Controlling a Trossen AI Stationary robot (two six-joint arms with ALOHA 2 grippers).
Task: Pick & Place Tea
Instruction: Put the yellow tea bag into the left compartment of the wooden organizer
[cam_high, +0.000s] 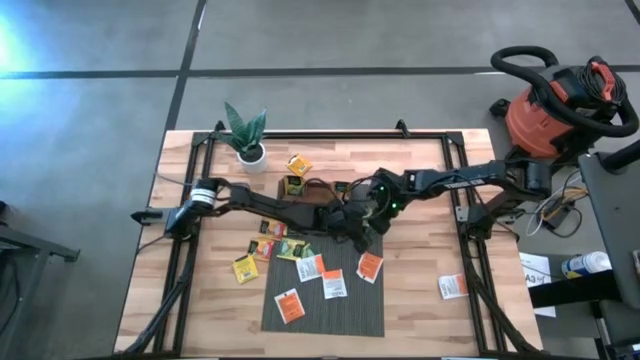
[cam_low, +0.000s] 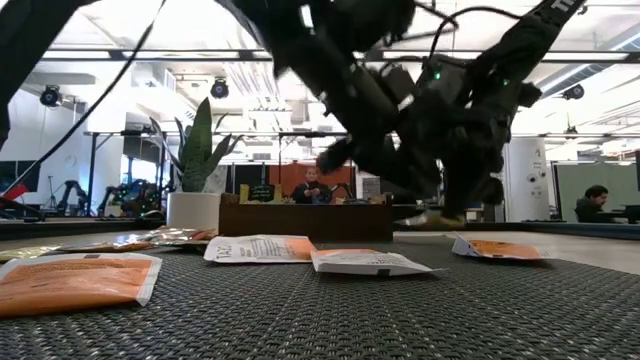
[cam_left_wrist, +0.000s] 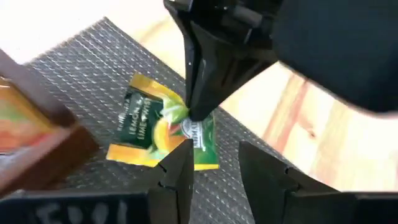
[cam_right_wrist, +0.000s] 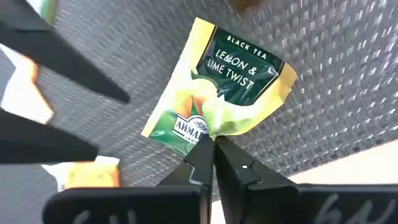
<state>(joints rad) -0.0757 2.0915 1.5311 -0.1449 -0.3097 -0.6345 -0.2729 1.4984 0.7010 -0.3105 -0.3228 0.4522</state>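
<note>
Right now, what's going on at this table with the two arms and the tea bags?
The right gripper has its jaws shut on the edge of a yellow-green Lemon & Lime Twist tea sachet, at the grey mat's far edge. The left gripper hovers close by, jaws open. More sachets lie on the mat and the wooden table.

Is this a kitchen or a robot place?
Probably a robot lab or workshop, not a kitchen. The wooden table stands on a grey concrete floor beside a red shop vacuum, and beyond it is a big open room with ceiling lights, desks and seated people.
</note>
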